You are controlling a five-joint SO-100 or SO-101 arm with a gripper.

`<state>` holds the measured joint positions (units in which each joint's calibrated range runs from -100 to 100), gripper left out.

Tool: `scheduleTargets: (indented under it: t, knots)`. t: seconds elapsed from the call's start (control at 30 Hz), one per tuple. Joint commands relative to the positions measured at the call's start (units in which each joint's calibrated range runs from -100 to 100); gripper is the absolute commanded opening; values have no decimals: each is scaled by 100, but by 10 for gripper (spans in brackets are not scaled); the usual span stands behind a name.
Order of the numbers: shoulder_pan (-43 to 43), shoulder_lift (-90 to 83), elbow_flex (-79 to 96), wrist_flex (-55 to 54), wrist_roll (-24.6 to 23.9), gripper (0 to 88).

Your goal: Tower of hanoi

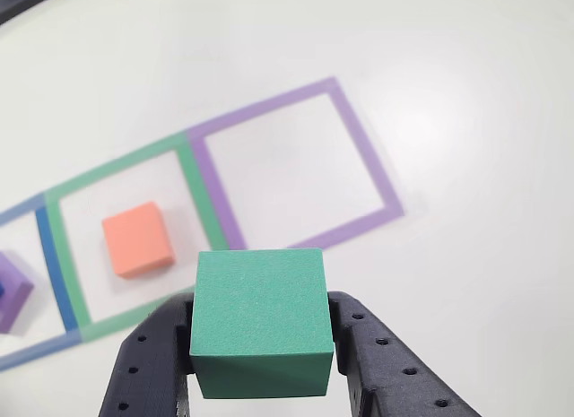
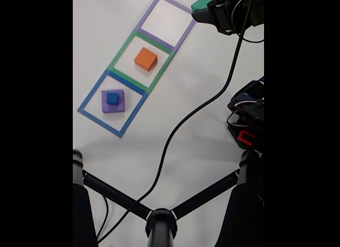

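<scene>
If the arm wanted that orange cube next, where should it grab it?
From above, I'd guess: the tool closing on two opposite flat sides of the orange cube. It sits alone and flat inside the green square, so every side is free.

Surface: a white table (image 2: pixel 202 135) is seen, smooth and bare apart from taped outlines and blocks.
Markings: three taped squares are laid in a row, edge to edge: a purple square (image 2: pixel 166 19), a green square (image 2: pixel 142 61) and a blue square (image 2: pixel 112 103).
Purple square: nothing is seen lying inside it.
Green square: an orange block (image 2: pixel 145 59) is set flat near its middle.
Blue square: a purple block (image 2: pixel 112 101) is set inside it, and a small blue block (image 2: pixel 112 98) is stacked on top.
Cable: a black cable (image 2: pixel 186 119) is draped across the table beside the squares.
Lower edge: black bars (image 2: pixel 114 196) are seen meeting in a joint.
</scene>
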<state>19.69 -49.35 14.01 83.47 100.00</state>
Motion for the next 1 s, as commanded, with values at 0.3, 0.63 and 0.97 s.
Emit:
scheduleTargets:
  t: [0.3, 0.63, 0.97]
  knots:
    - [444, -434, 4501, -4968, 0, 70]
    - [429, 1890, 5746, -9225, 0, 70]
    - [444, 4350, 5855, -12203, 0, 70]
